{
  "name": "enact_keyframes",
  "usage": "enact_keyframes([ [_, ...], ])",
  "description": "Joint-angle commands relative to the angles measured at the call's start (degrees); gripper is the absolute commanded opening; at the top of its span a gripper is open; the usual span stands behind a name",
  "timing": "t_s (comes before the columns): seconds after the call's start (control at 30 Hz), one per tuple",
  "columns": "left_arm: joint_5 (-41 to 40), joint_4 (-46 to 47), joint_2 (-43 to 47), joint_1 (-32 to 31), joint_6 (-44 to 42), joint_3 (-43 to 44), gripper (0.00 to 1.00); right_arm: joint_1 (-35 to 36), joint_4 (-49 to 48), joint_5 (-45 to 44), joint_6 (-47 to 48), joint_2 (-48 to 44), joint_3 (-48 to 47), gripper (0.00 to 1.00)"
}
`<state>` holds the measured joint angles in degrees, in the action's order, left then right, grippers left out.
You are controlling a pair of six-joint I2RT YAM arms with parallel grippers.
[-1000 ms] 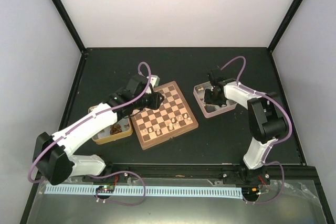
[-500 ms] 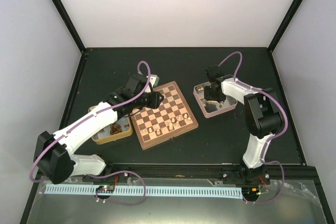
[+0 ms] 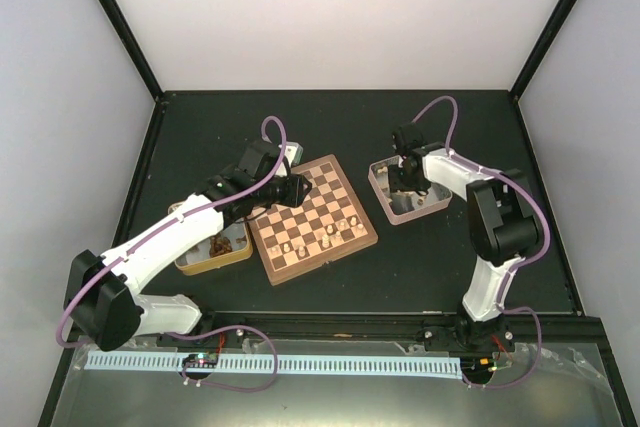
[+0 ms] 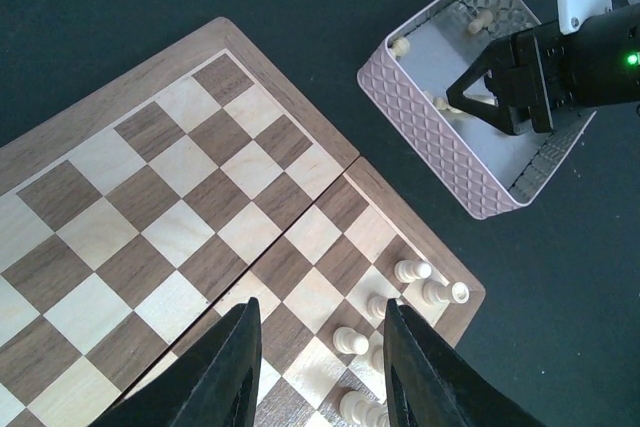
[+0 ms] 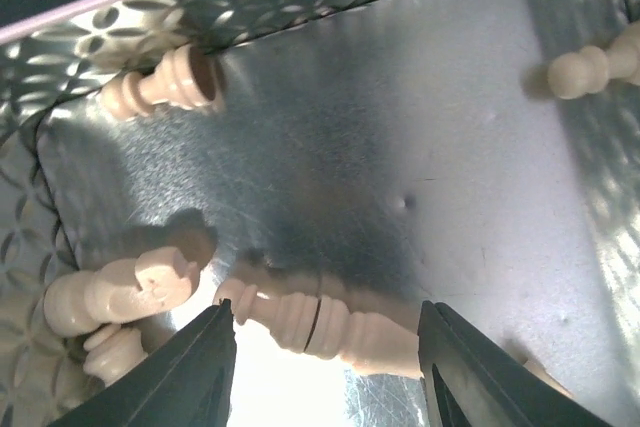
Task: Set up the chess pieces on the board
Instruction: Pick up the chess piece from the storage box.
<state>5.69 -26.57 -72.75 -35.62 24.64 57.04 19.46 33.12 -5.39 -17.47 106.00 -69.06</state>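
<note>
Board (image 3: 315,217) sits on the desk (image 3: 450,267), with pieces (image 4: 420,282) standing along its 5 o'clock edge. The tray (image 3: 385,209) of loose ones is at its 3 o'clock. Right fingers (image 5: 200,377) are spread around 1 lying piece (image 5: 320,322); they should probably turn before closing gently across its waist. Left fingers (image 4: 235,372) hang spread and empty. No readable writing.

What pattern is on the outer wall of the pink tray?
The tray wall has a diamond lattice, clearest in the left wrist view.
</note>
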Motion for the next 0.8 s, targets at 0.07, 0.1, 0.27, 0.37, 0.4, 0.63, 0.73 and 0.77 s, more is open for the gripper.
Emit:
enact_keyframes([
  [0.07, 1.21, 0.11, 0.59, 0.50, -0.01, 1.06, 0.35, -1.84, 0.07, 3.41, 9.76, -1.59, 0.55, 0.51],
  [0.1, 1.29, 0.04, 0.59, 0.54, 0.01, 1.03, 0.35, -2.10, 0.48, 3.87, 10.35, -1.50, 0.56, 0.51],
  [0.27, 1.29, 0.13, 0.94, 0.68, -0.06, 0.63, 0.35, -2.91, 1.33, 4.57, 12.15, -1.56, 1.36, 0.51],
  [0.37, 1.41, 0.12, 0.79, 0.69, -0.04, 0.61, 0.35, -3.03, 2.11, 4.49, 12.41, -0.13, 0.69, 0.51],
  [0.4, 1.50, 0.11, 0.77, 0.74, -0.11, 0.62, 0.35, -3.03, 2.39, 4.32, 12.38, 0.22, 0.42, 0.51],
  [0.63, 1.60, 0.28, 0.71, 0.81, -0.04, 0.41, 0.35, -3.03, 2.72, 4.69, 12.40, 1.56, 0.09, 0.47],
  [0.73, 1.67, 0.24, 0.56, 0.82, -0.02, 0.43, 0.35, -3.05, 2.88, 4.20, 11.75, 2.18, -0.11, 0.43],
  [0.77, 1.72, 0.28, 0.59, 0.82, -0.02, 0.44, 0.35, -2.96, 2.84, 4.37, 11.73, 2.24, -0.04, 0.41],
])
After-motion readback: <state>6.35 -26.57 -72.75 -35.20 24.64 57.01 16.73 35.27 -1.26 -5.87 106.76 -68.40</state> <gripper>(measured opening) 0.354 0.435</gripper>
